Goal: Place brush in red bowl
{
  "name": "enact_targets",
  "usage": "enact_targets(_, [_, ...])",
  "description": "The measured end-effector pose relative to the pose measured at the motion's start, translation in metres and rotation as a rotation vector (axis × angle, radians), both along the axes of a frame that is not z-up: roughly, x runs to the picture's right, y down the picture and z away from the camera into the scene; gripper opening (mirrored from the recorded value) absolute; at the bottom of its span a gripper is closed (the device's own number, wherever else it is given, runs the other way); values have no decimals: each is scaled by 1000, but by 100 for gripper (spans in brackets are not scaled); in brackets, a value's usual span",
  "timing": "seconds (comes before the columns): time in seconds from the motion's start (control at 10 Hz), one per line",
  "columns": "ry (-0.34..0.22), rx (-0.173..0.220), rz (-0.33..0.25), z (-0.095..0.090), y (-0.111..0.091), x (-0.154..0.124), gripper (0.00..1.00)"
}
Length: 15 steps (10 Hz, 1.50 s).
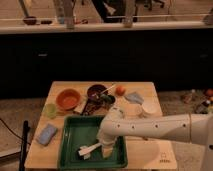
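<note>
The brush point(89, 149) is cream-white and lies in the front part of the green tray point(79, 131), its length pointing left. My gripper point(107, 148) is down in the tray at the brush's right end, at the tip of the white arm that comes in from the right. The red bowl point(68, 98) stands on the table behind the tray's left corner, away from the gripper.
A dark maroon bowl point(96, 92) with a thin pale utensil point(108, 89) stands right of the red bowl. A light-green cup point(50, 110) and a blue sponge point(46, 134) are at the left. An orange fruit point(120, 90) and pale items point(141, 107) are at the back right.
</note>
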<state>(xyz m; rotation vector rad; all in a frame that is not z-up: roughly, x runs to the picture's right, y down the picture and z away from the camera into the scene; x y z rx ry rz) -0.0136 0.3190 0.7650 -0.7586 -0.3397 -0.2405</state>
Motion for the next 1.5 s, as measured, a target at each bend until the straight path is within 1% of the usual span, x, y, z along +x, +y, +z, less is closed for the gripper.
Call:
enact_targets(0.2, [0,-4,-1,1,0,0,24])
enact_targets(0.4, [1,-7,-5,-1,0,3,4])
enact_targets(0.5, [2,-6,-4,-1,-1,3,0])
enact_targets(0.7, [4,-7,-6,-3,-2,4,0])
enact_targets(1.0, [2,16,-8,-13,-24,4,0])
enact_targets(1.5, [-8,38,-5,-19,-38,2,0])
